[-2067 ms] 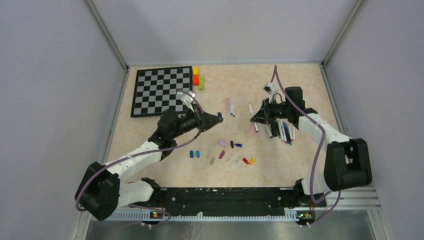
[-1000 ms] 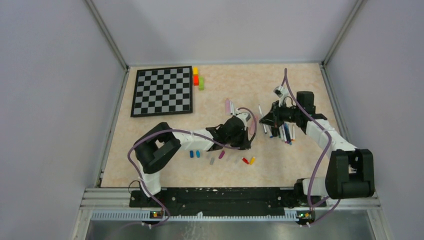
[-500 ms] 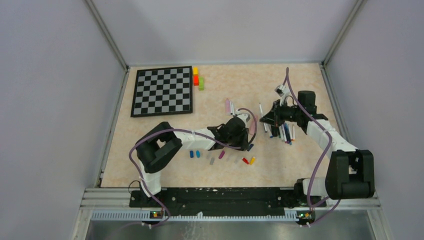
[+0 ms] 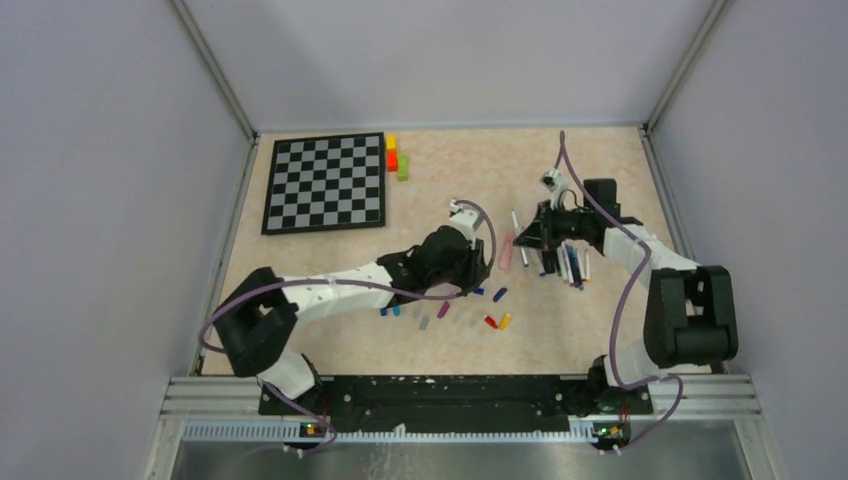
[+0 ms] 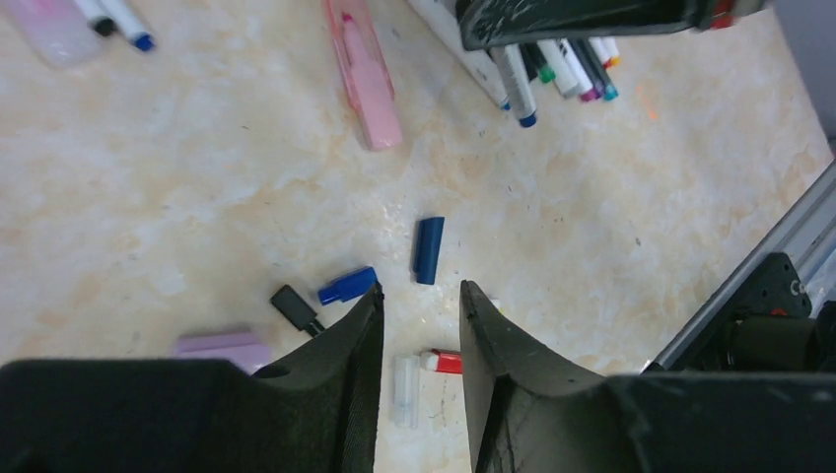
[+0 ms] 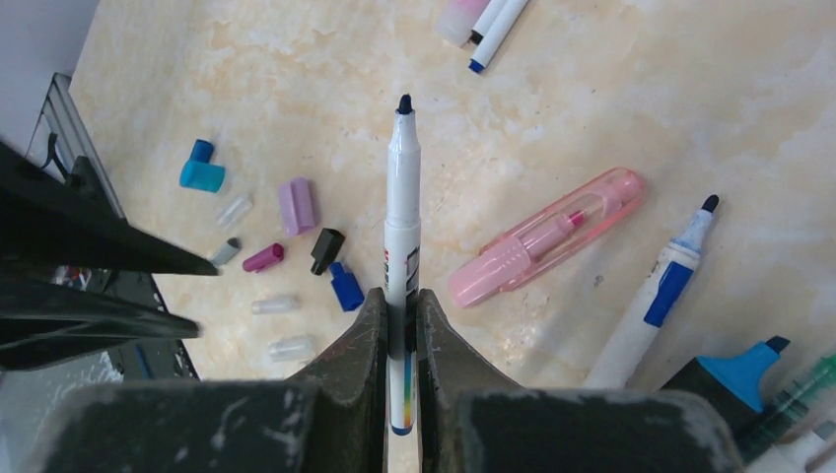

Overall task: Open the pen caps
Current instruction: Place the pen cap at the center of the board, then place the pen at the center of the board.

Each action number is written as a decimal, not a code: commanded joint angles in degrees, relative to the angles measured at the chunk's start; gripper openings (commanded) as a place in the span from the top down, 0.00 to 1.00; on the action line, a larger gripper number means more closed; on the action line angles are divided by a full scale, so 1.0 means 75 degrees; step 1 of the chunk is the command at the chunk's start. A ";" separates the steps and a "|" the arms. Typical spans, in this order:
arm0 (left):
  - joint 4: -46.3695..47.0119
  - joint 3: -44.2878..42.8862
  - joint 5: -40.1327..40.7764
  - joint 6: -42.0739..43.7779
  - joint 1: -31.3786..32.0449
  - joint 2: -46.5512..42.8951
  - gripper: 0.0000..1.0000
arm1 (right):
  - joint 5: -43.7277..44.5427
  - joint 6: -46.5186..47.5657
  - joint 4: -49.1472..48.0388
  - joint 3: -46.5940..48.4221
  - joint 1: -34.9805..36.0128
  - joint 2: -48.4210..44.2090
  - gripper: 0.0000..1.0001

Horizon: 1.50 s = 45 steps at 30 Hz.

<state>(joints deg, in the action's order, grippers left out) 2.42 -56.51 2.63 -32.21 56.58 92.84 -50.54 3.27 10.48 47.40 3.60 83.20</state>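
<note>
Caps [image 4: 490, 321] and pens [image 4: 570, 262] litter beige marbled tabletop [image 4: 470, 170] between grey walls [image 4: 100, 200].

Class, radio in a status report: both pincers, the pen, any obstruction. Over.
Left pincer open, empty, over loose caps. Right pincer shut on white pen, tip bare. No obstruction seen.

The left arm [image 4: 335, 290] and right arm [image 4: 650, 258] are white shells between chunky black joints, each trailing a thin purple cable [image 4: 621, 310]. The left gripper [image 5: 420, 289] has matte black, wedge-shaped fingers [image 5: 345, 374]; the right gripper [image 6: 399, 293] looks the same.
</note>
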 commanded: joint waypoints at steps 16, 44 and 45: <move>-0.0117 0.3060 0.3680 0.0969 -0.0553 -0.4648 0.01 | 0.2392 -0.3084 -0.0596 0.3117 0.1507 0.3141 0.99; -0.0902 0.2842 0.3469 0.0762 -0.0688 -0.5302 0.01 | 0.2650 -0.3272 -0.0113 0.3992 0.1769 0.3939 0.70; -0.0963 0.2801 0.3434 0.0741 -0.0688 -0.5365 0.01 | 0.2658 -0.3239 -0.0090 0.3981 0.1760 0.3858 0.70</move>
<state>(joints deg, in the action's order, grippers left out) -3.84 -33.21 28.77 -25.61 51.72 54.85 -30.63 -21.45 9.89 76.95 16.34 117.47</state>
